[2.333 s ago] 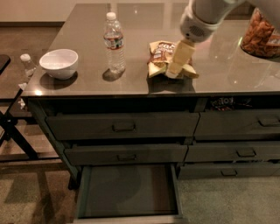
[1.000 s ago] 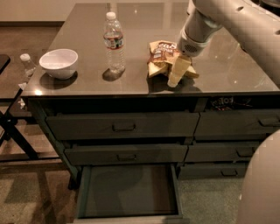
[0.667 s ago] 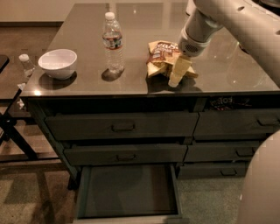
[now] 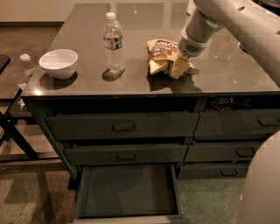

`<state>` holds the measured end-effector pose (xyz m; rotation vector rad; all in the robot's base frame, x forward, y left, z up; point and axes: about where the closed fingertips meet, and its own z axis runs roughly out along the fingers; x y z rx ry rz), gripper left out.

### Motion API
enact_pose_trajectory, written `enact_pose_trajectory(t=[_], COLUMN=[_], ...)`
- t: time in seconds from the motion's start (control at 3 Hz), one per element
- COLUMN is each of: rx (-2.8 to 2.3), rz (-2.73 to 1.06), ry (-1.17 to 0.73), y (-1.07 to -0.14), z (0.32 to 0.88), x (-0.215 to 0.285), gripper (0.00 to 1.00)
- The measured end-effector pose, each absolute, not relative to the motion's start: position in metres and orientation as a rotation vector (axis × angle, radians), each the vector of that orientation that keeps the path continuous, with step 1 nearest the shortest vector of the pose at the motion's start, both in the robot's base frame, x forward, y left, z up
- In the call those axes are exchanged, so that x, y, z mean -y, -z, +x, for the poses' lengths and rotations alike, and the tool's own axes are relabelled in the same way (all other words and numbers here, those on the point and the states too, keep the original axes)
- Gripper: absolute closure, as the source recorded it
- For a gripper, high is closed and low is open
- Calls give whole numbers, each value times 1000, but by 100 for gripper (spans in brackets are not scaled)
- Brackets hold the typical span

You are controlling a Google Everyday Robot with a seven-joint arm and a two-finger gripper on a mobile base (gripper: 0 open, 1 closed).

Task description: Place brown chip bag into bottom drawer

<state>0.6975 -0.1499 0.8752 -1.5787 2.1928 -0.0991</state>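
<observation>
Resting on the countertop (image 4: 87,26) at upper right, the brown chip bag (image 4: 161,53) is met by the gripper (image 4: 179,66), hold unclear, and not yet placed in the open bottom drawer (image 4: 129,190).

Tool (image 4: 179,66) meets brown chip bag (image 4: 160,50); bottom drawer (image 4: 127,190) stands open.

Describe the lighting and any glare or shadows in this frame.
Camera view: dim, warm light; glare patches on the far countertop; bottle and bowl cast dark shadows on it; the gripper, down at the chip bag, shades the countertop beneath; the open bottom drawer is murky inside.
</observation>
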Motion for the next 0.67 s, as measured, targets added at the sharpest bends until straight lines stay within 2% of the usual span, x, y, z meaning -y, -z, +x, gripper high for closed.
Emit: enact_pose_trajectory(t=[0.67], rx=[-2193], rz=[-1579], ry=[99], y=[-875], z=[698], x=[150], gripper=[89])
